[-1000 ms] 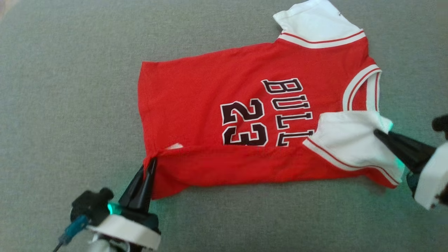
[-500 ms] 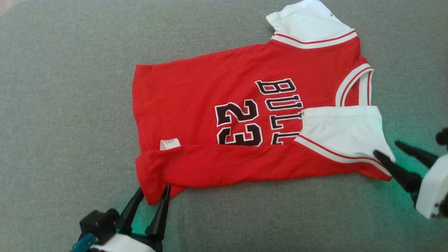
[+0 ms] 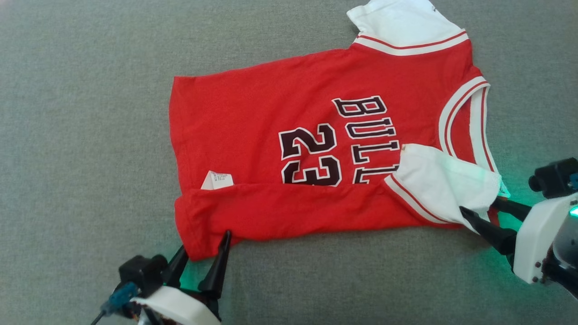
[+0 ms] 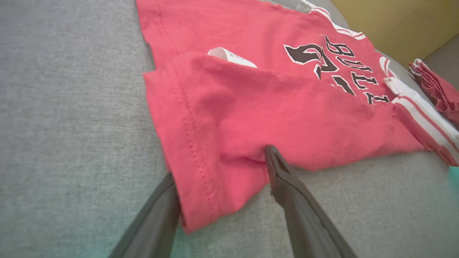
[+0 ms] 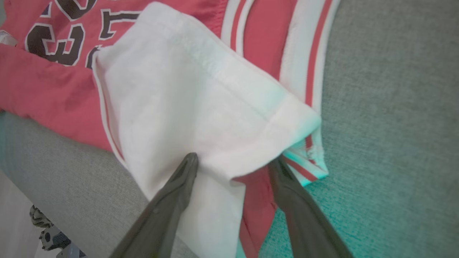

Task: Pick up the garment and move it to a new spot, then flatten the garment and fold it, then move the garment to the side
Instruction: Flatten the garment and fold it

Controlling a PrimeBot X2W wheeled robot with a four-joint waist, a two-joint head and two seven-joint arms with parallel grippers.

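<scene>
The shirt (image 3: 271, 135) lies spread on the grey surface (image 3: 81, 135), in the middle of the head view. Its neck is to the right and its hem (image 3: 174, 135) to the left. The long edge near the robot is turned over onto the front, so that it covers the lower part of the number. A white label (image 3: 216, 180) looks out at the fold.

The left gripper (image 3: 202, 264) stands open, one finger on each side of the near hem corner, and it grips nothing. The right gripper (image 3: 478, 206) is open too, with the edge of the white sleeve (image 3: 442, 180) between its fingers (in the right wrist view one finger lies on the cloth and the other seems to go under it).

I judge the shirt to be light, thin and very soft. It will hang and crease wherever it is not supported, and one layer may slip away from the layer under it. The best places to take hold are the stitched ones, the hem corner and the sleeve band, pinching both layers together.

Of containers there is nothing to tell. At the right edge of the left wrist view a second red cloth (image 4: 437, 89) lies apart from the shirt.
</scene>
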